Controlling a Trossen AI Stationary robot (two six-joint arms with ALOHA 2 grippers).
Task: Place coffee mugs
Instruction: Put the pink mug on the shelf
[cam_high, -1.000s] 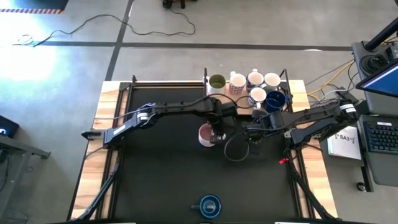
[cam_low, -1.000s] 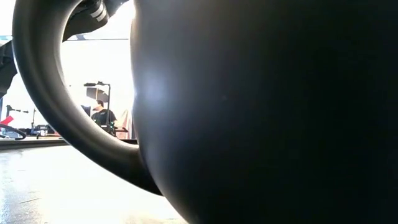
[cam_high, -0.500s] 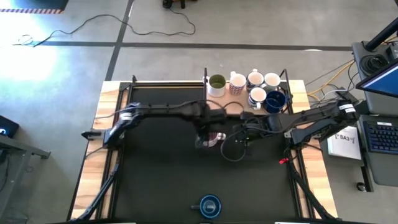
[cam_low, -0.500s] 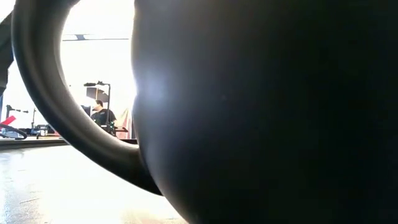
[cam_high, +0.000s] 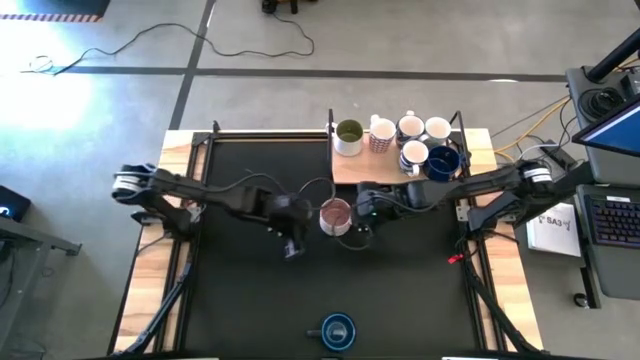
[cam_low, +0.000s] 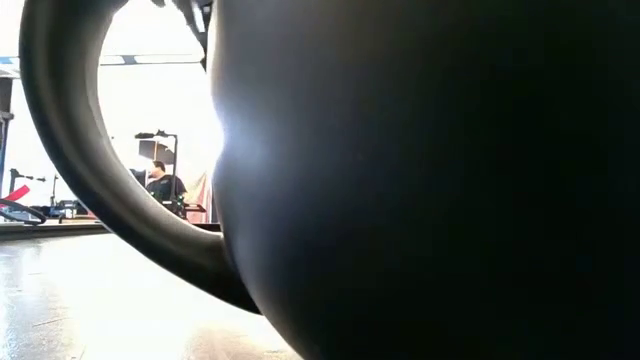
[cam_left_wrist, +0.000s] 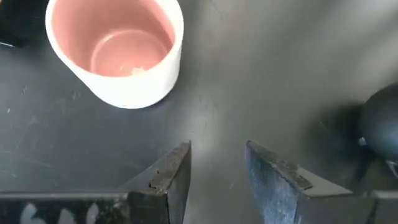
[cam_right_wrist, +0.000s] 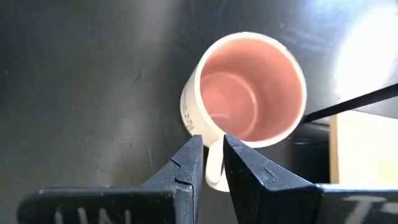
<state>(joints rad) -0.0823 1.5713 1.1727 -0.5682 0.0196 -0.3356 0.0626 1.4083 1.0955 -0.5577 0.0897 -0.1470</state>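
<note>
The pink mug (cam_high: 335, 215), white outside and pink inside, stands upright on the black mat; it also shows in the left wrist view (cam_left_wrist: 115, 50) and the right wrist view (cam_right_wrist: 249, 87). My right gripper (cam_high: 362, 215) (cam_right_wrist: 213, 158) reaches it from the table's right and is shut on its handle. My left gripper (cam_high: 291, 245) (cam_left_wrist: 217, 168) is open over bare mat, left of and nearer than the mug, touching nothing. Several more mugs stand on a wooden board (cam_high: 375, 172): one green inside (cam_high: 349, 135), white ones (cam_high: 437, 128) and a dark blue one (cam_high: 444, 161). My right gripper pinches the pink mug's side handle (cam_right_wrist: 214, 168) between its two fingers (cam_right_wrist: 189, 165). The fingers come slanting down from the table's right, one on each side of the handle. The mug stands upright with its base on the mat.
Another dark blue mug (cam_high: 337, 330) stands at the mat's near edge and fills the low view (cam_low: 420, 180). The board of mugs lies at the far edge, behind my right arm. Cables loop off both arms. A person (cam_low: 160, 182) shows far off in the room.
My left gripper has drawn away from the pink mug toward the table's left and near edge, leaving the mug standing where it was. My right gripper has moved toward the table's left, up to the mug's handle.
</note>
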